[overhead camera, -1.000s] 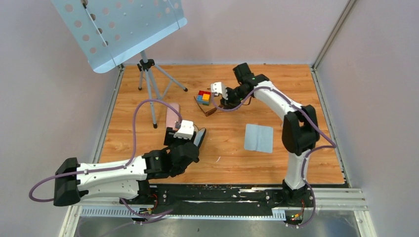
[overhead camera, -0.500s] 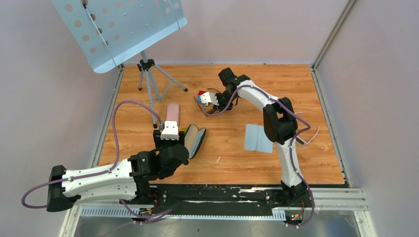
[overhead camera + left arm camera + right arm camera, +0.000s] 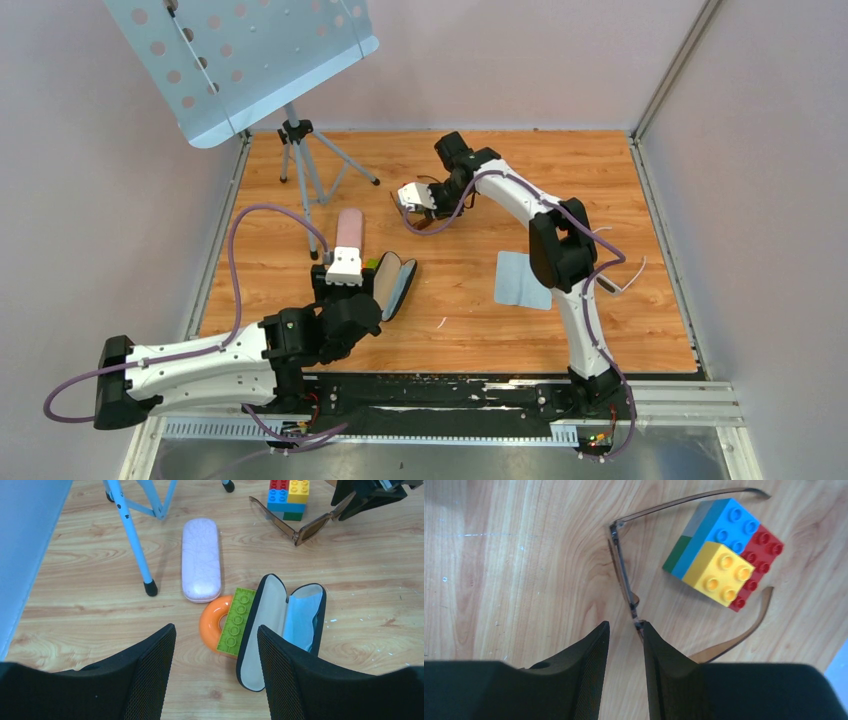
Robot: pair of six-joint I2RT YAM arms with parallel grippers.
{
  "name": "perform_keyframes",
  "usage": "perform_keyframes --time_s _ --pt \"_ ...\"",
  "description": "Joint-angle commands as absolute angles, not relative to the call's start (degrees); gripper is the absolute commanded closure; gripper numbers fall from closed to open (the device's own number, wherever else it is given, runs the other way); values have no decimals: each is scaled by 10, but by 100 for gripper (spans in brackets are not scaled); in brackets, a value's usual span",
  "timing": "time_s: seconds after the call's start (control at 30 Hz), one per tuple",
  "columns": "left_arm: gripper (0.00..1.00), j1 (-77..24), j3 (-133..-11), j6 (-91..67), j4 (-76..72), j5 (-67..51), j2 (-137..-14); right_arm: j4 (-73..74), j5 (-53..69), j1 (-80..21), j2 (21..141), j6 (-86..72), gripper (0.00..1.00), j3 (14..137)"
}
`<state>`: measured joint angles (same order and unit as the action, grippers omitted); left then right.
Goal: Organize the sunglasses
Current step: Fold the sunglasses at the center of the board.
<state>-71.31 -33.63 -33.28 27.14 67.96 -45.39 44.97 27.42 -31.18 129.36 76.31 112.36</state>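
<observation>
The sunglasses (image 3: 624, 575), thin brown frame with long temples, lie unfolded on the wood around a coloured brick block (image 3: 724, 555). They also show in the top view (image 3: 428, 224) and in the left wrist view (image 3: 300, 530). My right gripper (image 3: 625, 626) is low over the middle of their front. Its jaws stand narrowly open with bare wood between them, and the frame's middle is at the tip of the right finger (image 3: 659, 655). My left gripper (image 3: 216, 629) hovers open and empty near the open black case (image 3: 272, 625).
A pink case (image 3: 201, 560) lies beside a music stand's tripod leg (image 3: 132, 535). An orange ring (image 3: 207, 625) with a green brick (image 3: 237, 620) rests against the black case, which holds a blue cloth (image 3: 302, 620). A grey-blue cloth (image 3: 522, 280) lies at the right.
The right arm swung left and down onto the sunglasses beside the block. The left arm drew back toward the lower left. Little has moved in the last half second.
</observation>
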Motion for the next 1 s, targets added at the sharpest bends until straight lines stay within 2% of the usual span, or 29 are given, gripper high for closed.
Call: perform_keyframes --time_s 0.0,0.43,0.6,0.73,0.77,0.83,0.97 --pt "36 -709 -320 -351 261 678 -445 470 294 -321 1307 761 65 1151" --pt "36 -709 -316 -362 273 670 -444 471 249 -330 1363 788 67 1179" --pt "36 -709 -315 -365 276 670 -441 475 246 -330 1344 797 76 1163" --pt "36 -709 -315 -365 269 667 -444 475 240 -333 1314 808 78 1142" --pt "36 -709 -315 -366 267 665 -446 475 233 -334 1310 810 82 1140" --pt "36 -709 -317 -368 265 661 -450 477 222 -336 1304 819 97 1135" --pt "36 -709 -322 -373 266 662 -452 479 220 -340 1264 815 100 1113"
